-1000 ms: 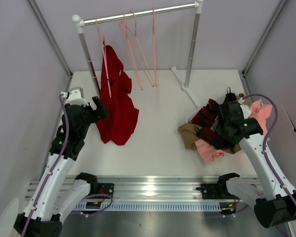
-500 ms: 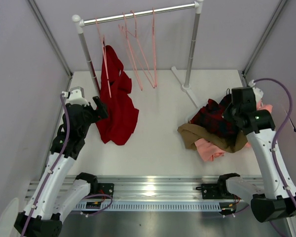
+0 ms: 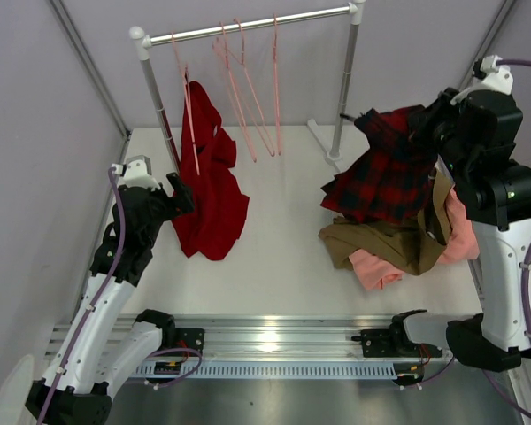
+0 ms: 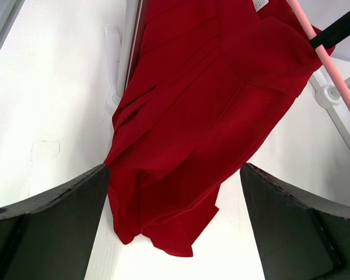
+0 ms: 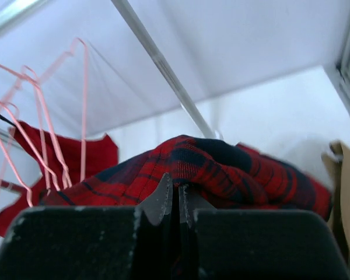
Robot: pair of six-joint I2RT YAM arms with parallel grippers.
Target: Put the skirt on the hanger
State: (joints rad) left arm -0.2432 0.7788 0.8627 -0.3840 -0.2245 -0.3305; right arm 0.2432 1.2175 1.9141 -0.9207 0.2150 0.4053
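Note:
The red and navy plaid skirt (image 3: 385, 168) hangs in the air at the right, above the clothes pile. My right gripper (image 3: 427, 126) is raised high and shut on its top edge. In the right wrist view the jaws (image 5: 176, 192) are pinched together on a fold of the skirt (image 5: 221, 166). Several pale-pink hangers (image 3: 248, 97) hang from the rail, and they show at the left of the right wrist view as hangers (image 5: 58, 116). My left gripper (image 3: 181, 195) stands open and empty beside the plain red garment (image 3: 208, 199); its jaws (image 4: 174, 175) are wide apart.
A tan garment (image 3: 380, 241) and pink clothes (image 3: 465, 235) lie under the skirt at the right. The clothes rack's rail (image 3: 274, 22), right post (image 3: 342, 88) and foot (image 3: 334, 159) stand at the back. The red garment (image 4: 204, 105) hangs on a pink hanger (image 4: 329, 64).
My right gripper closed on the skirt in the pile and rose up and back, lifting the skirt off the table. The left arm has not moved.

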